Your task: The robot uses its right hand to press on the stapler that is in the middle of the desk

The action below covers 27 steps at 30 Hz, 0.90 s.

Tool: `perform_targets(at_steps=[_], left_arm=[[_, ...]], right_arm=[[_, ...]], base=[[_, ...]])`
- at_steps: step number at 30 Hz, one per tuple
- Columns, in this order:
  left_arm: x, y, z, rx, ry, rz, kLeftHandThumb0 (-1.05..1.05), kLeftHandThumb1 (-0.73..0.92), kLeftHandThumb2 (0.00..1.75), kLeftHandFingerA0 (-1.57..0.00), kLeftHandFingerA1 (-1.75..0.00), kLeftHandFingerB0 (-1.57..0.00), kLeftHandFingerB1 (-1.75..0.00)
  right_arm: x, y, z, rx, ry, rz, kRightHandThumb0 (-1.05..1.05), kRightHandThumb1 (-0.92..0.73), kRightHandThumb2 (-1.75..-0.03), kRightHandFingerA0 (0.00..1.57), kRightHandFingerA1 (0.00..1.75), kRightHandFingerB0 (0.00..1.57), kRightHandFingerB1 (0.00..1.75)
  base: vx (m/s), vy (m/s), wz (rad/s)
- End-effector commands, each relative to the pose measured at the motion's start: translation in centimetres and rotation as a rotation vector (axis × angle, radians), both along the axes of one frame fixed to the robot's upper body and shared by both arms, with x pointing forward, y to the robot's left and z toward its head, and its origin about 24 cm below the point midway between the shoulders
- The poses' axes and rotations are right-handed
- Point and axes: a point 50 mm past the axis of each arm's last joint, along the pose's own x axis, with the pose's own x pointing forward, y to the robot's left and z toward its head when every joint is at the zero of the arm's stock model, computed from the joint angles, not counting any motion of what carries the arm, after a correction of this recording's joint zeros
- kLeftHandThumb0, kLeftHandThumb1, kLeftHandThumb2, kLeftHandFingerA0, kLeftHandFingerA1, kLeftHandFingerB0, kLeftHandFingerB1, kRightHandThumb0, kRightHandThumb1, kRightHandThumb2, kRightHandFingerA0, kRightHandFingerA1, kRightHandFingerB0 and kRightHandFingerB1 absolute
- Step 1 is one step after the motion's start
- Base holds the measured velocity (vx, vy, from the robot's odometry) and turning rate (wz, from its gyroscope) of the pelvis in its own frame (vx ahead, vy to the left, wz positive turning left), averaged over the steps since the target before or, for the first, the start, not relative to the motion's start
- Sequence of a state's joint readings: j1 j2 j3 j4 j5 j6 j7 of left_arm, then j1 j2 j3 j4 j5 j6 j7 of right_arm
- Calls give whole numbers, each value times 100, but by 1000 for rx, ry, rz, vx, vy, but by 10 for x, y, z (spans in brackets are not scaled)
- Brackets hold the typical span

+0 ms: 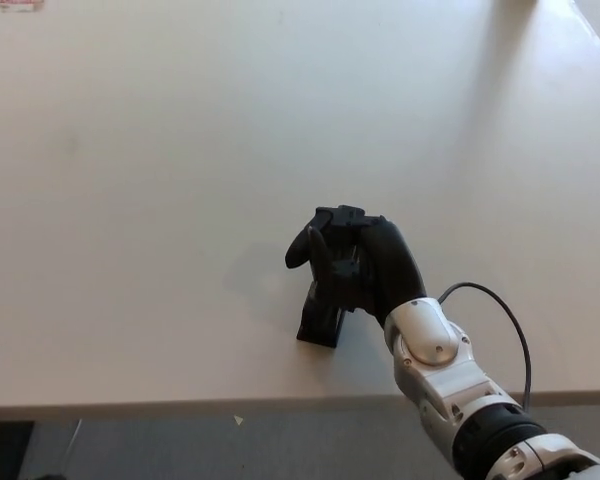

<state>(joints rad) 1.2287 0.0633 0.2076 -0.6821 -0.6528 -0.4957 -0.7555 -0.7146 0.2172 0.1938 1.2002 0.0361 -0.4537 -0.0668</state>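
Because the job is a press and not a pick-up, the fingers [325,232] of the right hand [355,262] are curled down over the far end of the stapler [323,315] and not wrapped to lift it — they look bent and bunched close together, bearing on the top arm, though whether they grip its sides or only rest on it I cannot tell from above. The palm sits over the stapler's upper part, so only its near end shows, black, lying on the worktop [130,200] a little in from the near edge and roughly midway across. The white wrist and forearm [435,355] reach in from the lower right, with a thin black cable [510,320] looping beside the wrist, clear of the stapler. That angle puts the arm's weight behind the hand, which suits a downward push.

The pale worktop around is bare near the hand; only a small red-and-white label [20,5] shows at its far left corner, well apart. Nothing stands in the way. The left hand is out of sight.
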Motion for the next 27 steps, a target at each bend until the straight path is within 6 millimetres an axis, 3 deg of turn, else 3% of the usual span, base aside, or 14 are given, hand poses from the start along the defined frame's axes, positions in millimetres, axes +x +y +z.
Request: perform_targets(at_steps=[1, 4, 5, 6, 13, 17, 18, 21, 22, 23, 24, 26, 27], left_arm=[[-32, -4, -9, -44, -166, -38, -100, 70, 118, -13, -68, -6, -59], [-26, -3, -15, -42, -192, -38, -100, 70, 118, -15, -69, -4, -58], [-24, -4, -14, -38, -204, -34, -105, 92, 72, -12, -77, -5, -62], [-23, -5, -12, -43, -199, -49, -42, 31, 104, -10, -60, 0, -54], [-16, -4, -7, -42, -243, -65, -41, 33, 105, -9, -60, 0, -54], [-19, -3, -5, -3, -189, -42, -40, 35, 106, -9, -59, 0, -53], [-19, -3, -7, -12, -199, -42, -40, 36, 107, -10, -59, 0, -53], [-18, -2, -8, -41, -200, -51, -41, 36, 106, -8, -59, 0, -53], [-18, -2, -7, -40, -180, -57, -41, 36, 106, -9, -59, 0, -54], [-18, -2, -8, -45, -164, -64, -105, 92, 71, -6, -70, -5, -57], [-17, -2, -7, -40, -158, -71, -101, 75, 123, -1, -61, -1, -55], [-17, -1, -7, -31, -158, -77, -101, 75, 123, -1, -61, -1, -55], [-20, -4, -4, -41, -98, -76, -105, 78, 123, 0, -58, -6, -56]], right_arm=[[-233, 12, -176, -256, 929, 78, -58, -68, -120, 137, 145, 129, 141], [-231, 9, -176, -265, 933, 81, -58, -68, -120, 134, 144, 129, 141], [-232, 8, -177, -272, 933, 88, -61, -70, -122, 134, 145, 128, 142], [-230, 7, -177, -277, 931, 91, -63, -71, -122, 135, 147, 129, 144], [-215, 11, -171, -271, 900, 82, -62, -69, -120, 134, 145, 125, 141], [-191, 17, -161, -222, 828, 61, -54, -63, -116, 133, 140, 126, 137], [-181, 17, -157, -194, 807, 58, -65, -68, -119, 138, 148, 129, 144], [-145, 25, -136, -77, 678, 54, -67, -72, -122, 139, 150, 124, 143], [-127, 27, -123, -19, 604, 51, -85, -87, -78, 88, 175, 73, 175], [-103, 29, -104, 75, 499, 38, -67, -70, -120, 140, 150, 125, 143], [-91, 30, -93, 123, 449, 31, -85, -91, -68, 95, 175, 77, 175], [-81, 31, -83, 166, 406, 30, -85, -91, -68, 95, 175, 77, 175], [-49, 23, -36, 305, 155, 54, -82, -87, -77, 88, 175, 72, 175]], base=[[0, 0, 0], [0, 0, 0], [0, 0, 0], [0, 0, 0], [0, 0, 0], [0, 0, 0], [0, 0, 0], [0, 0, 0], [0, 0, 0], [0, 0, 0], [0, 0, 0], [0, 0, 0], [0, 0, 0]])
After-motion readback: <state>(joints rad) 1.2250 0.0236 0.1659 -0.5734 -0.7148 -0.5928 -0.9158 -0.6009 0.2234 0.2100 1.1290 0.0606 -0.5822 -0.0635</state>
